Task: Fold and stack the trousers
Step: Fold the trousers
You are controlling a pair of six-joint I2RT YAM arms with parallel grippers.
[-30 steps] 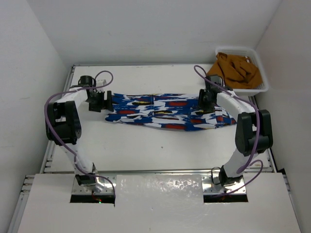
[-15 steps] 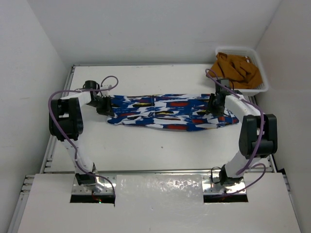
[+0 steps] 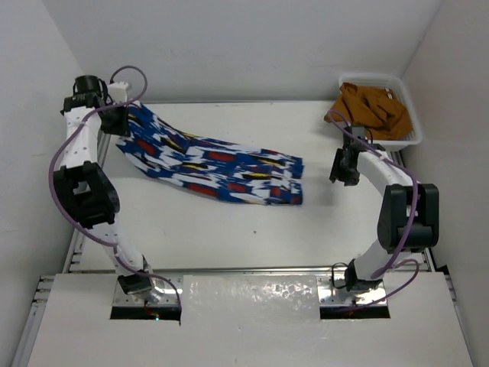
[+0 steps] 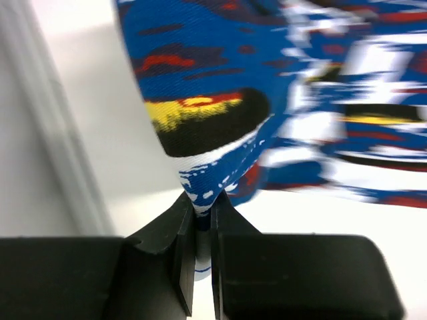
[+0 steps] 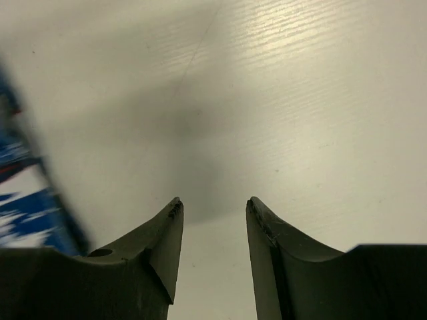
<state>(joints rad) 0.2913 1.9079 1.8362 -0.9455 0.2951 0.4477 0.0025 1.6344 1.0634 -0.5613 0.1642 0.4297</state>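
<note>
The trousers [image 3: 221, 172], royal blue with white, red, yellow and black patches, stretch from the far left corner down to the table's middle. My left gripper [image 3: 119, 122] is raised at the far left and shut on their left end; the left wrist view shows the cloth [image 4: 213, 87] pinched between the closed jaws of that gripper [image 4: 202, 200]. My right gripper [image 3: 341, 173] stands open and empty over bare table, a short way right of the trousers' right end. In the right wrist view the gripper [image 5: 213, 203] holds nothing, and a blue edge of the trousers [image 5: 27, 217] shows at the left.
A white basket [image 3: 411, 126] with a brown garment [image 3: 373, 107] sits at the far right corner. White walls close in on the left, back and right. The table's [image 3: 252, 237] near half lies bare in front of the trousers.
My left gripper has shut on the trousers' left end and lifted it toward the far left corner. The trousers have slid left, away from my right gripper, which now stands empty.
</note>
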